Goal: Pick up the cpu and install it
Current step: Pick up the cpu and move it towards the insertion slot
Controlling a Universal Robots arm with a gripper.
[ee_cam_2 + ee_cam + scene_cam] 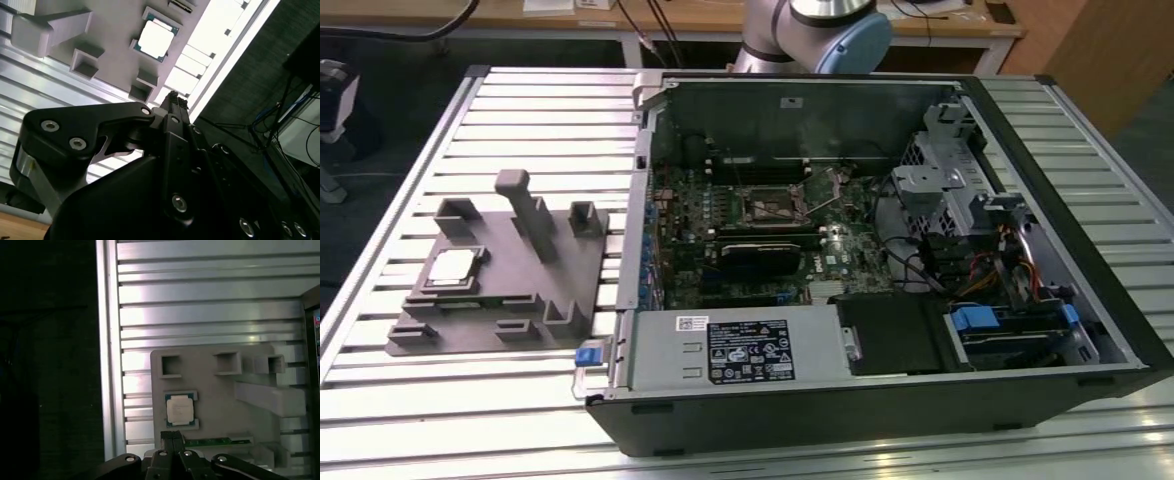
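Cpu (pixel 454 268) (pixel 179 410): flat in recess of grey plastic tray (pixel 507 300), untouched. Gripper (pixel 173 436) (pixel 172 96): fingers clenched together, grasping nothing, held apart from cpu, tips pointing toward it.

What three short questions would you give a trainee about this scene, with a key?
1. Where does the cpu lie?
2. The gripper is: A) open; B) shut on the cpu; C) shut, holding nothing.
3. True or false: the open computer case stands to the exterior view's right of the grey tray.

Key
1. On the grey tray, outside the computer case.
2. C.
3. True.
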